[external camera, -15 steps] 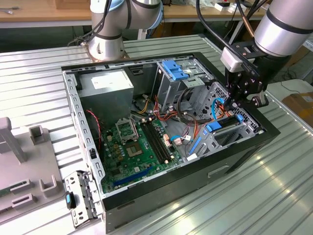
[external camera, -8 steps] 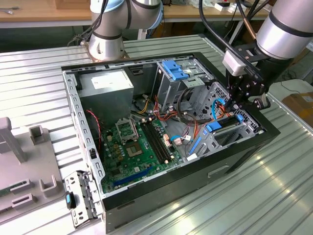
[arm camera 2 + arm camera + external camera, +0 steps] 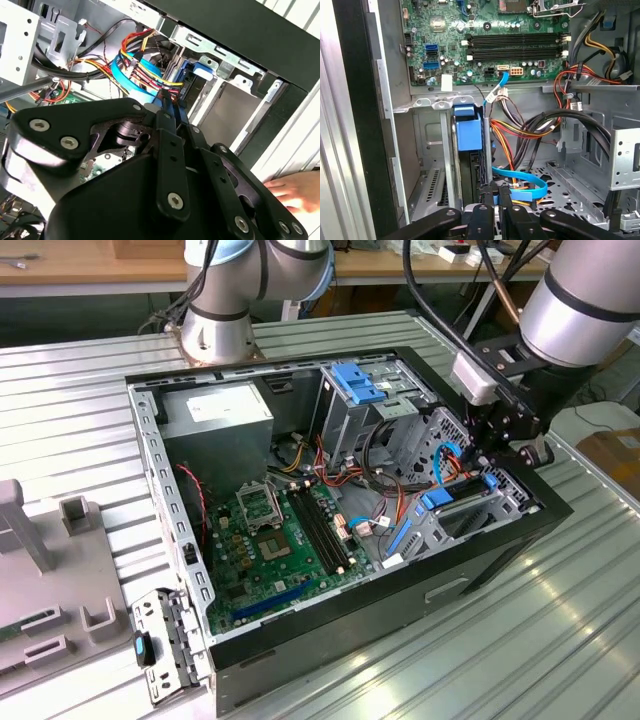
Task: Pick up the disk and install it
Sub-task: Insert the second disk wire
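The disk [image 3: 469, 131] stands on edge in the drive bay at the case's front corner, with its blue carrier facing the first wrist view. The same blue carrier appears in the exterior view [image 3: 437, 499] and the second wrist view [image 3: 192, 75]. My gripper [image 3: 503, 458] hangs over the bay at the exterior view's right. Its black fingertips sit close together at the disk's outer end in both wrist views [image 3: 496, 194] [image 3: 167, 102]. Whether they pinch part of the carrier is hidden.
The open computer case [image 3: 480, 560] lies on a ribbed metal table. Inside are the motherboard [image 3: 275, 540], a grey power-supply box [image 3: 218, 412], a drive cage with a blue latch [image 3: 355, 380] and cable bundles [image 3: 540, 130]. A hand [image 3: 295, 192] rests outside the case wall.
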`<action>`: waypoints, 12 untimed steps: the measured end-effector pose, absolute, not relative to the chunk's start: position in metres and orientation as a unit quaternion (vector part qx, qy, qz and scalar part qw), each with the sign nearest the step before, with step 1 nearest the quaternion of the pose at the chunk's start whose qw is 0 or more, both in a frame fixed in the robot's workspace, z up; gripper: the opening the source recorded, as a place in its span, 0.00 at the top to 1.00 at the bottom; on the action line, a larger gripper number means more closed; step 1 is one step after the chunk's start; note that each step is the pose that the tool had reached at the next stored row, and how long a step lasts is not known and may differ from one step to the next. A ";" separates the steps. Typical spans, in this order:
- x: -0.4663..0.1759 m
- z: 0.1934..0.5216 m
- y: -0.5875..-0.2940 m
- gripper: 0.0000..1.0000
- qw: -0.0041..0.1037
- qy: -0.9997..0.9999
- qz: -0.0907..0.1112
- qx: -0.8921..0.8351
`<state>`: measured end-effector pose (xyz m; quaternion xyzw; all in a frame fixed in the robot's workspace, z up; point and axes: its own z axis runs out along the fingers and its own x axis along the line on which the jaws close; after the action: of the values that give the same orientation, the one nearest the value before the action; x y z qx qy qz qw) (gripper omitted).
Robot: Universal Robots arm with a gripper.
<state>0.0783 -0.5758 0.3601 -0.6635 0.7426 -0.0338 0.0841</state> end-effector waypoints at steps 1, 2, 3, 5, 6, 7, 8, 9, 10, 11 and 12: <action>0.077 0.360 -0.576 0.84 0.086 0.742 -0.036 -0.664; 0.076 0.360 -0.577 0.84 0.089 0.742 -0.038 -0.664; 0.074 0.360 -0.577 0.84 0.091 0.741 -0.040 -0.664; 0.068 0.360 -0.578 0.84 0.095 0.741 -0.043 -0.663; 0.066 0.360 -0.579 0.84 0.095 0.741 -0.044 -0.663; 0.064 0.360 -0.580 0.84 0.096 0.741 -0.045 -0.663; 0.063 0.360 -0.581 0.84 0.097 0.741 -0.045 -0.663; 0.062 0.360 -0.583 0.84 0.098 0.741 -0.046 -0.663; 0.061 0.360 -0.584 0.84 0.100 0.740 -0.048 -0.663; 0.061 0.360 -0.584 0.84 0.103 0.739 -0.050 -0.664; 0.061 0.360 -0.584 0.84 0.104 0.735 -0.051 -0.668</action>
<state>0.0605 -0.5844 0.3600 -0.6681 0.7350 -0.0506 0.1042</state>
